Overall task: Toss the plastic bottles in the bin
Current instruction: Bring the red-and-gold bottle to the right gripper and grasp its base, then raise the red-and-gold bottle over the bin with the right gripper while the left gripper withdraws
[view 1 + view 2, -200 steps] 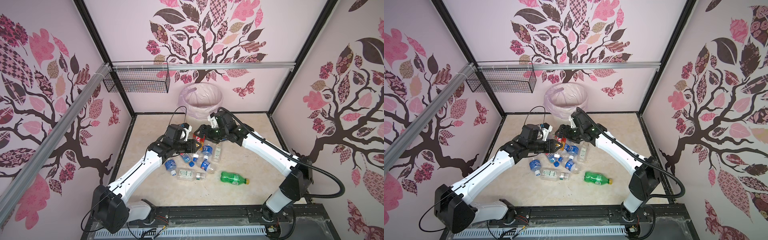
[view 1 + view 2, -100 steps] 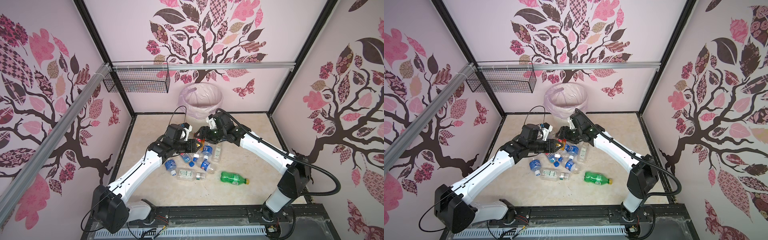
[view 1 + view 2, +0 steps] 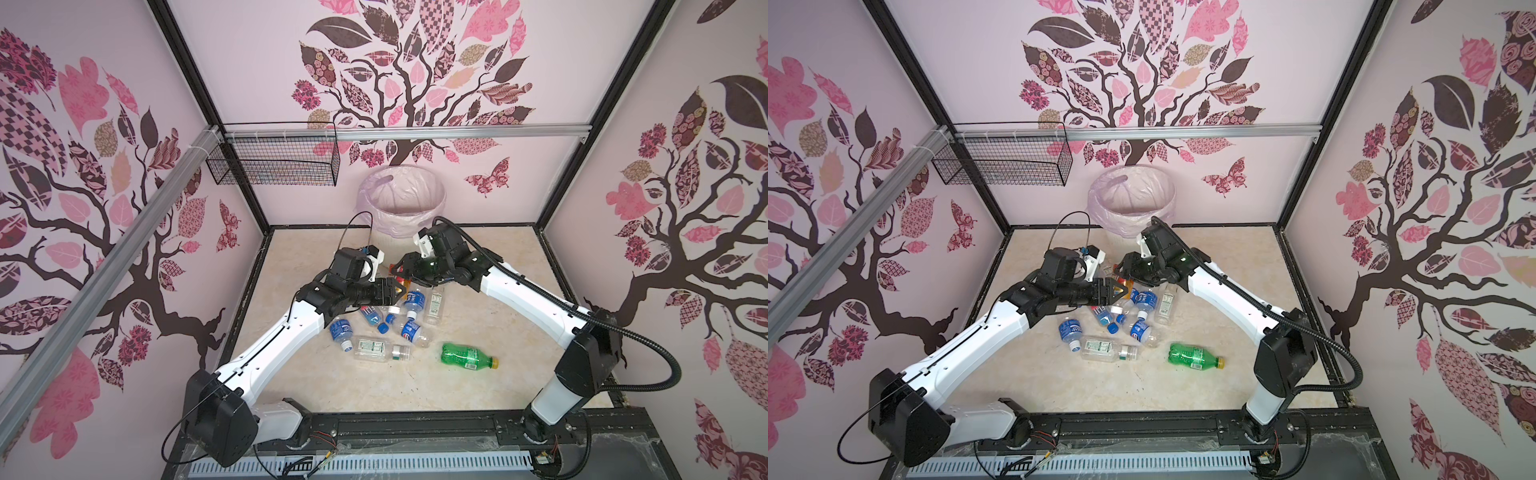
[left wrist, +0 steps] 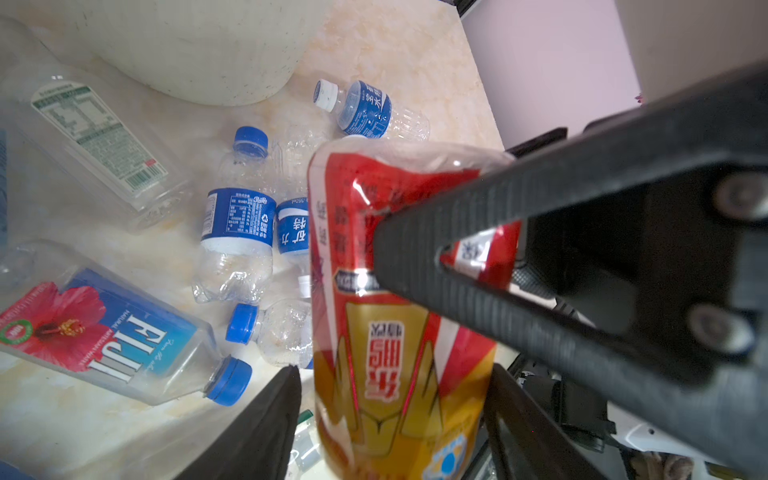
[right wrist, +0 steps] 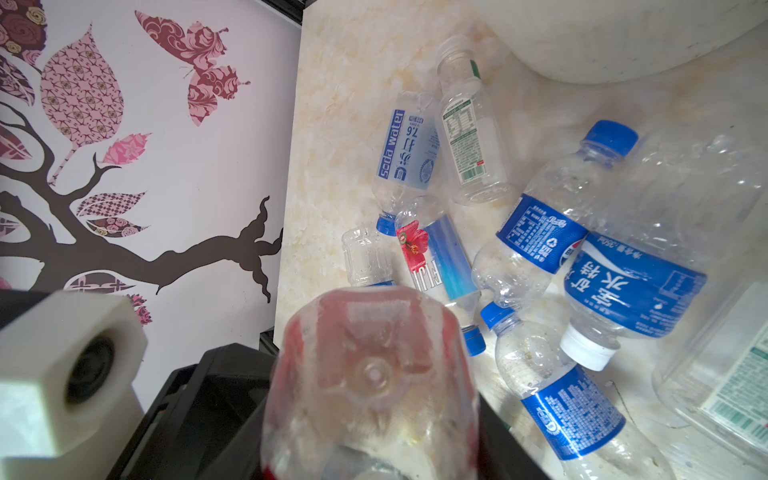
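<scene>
The red-labelled bottle (image 4: 395, 332) is clamped by the right end effector (image 5: 365, 376) near the bin (image 3: 399, 226). The left end effector (image 4: 392, 374) is spread loosely around it. Other plastic bottles (image 3: 390, 328) are scattered on the surface (image 3: 374, 390).

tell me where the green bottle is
In both top views the green bottle lies on its side, alone right of the scattered bottles, nearest a clear blue-labelled bottle.

Left claw (image 3: 400, 291) wide, right claw (image 3: 395, 271) tight.

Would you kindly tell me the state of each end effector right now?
Left end effector: open, jaws either side of the red-and-gold-labelled clear plastic bottle.
Right end effector: closed on that bottle.
</scene>
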Controlling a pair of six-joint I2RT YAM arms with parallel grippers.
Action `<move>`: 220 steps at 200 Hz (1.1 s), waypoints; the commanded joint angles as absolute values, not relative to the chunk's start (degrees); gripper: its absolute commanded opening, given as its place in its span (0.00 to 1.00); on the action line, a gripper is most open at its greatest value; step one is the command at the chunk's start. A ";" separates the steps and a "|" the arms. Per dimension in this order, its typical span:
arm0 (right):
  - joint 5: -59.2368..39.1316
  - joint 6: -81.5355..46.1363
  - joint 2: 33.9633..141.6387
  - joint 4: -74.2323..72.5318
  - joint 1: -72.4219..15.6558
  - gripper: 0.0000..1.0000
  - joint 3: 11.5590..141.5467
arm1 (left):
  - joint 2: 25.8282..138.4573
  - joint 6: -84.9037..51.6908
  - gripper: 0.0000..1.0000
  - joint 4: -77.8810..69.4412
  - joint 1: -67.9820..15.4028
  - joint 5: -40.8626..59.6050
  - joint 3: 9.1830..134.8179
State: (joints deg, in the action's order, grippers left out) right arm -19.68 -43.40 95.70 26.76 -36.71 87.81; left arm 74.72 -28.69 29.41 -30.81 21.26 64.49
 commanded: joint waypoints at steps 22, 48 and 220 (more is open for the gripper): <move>-17.76 -40.78 94.31 28.29 -31.32 0.49 90.77 | 74.07 -28.82 0.89 31.34 -31.01 20.03 68.83; -16.66 -39.29 93.26 28.61 -27.57 0.49 92.12 | 76.12 -29.28 0.97 33.17 -31.02 19.49 72.45; 10.74 -27.92 97.98 9.30 -17.90 0.54 122.30 | 100.80 -39.45 0.97 53.67 -36.03 3.03 127.53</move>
State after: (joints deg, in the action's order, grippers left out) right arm 6.46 -26.79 95.98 15.92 -20.95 113.19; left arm 97.97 -37.65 50.78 -35.68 4.54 119.48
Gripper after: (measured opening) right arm 0.545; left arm 0.972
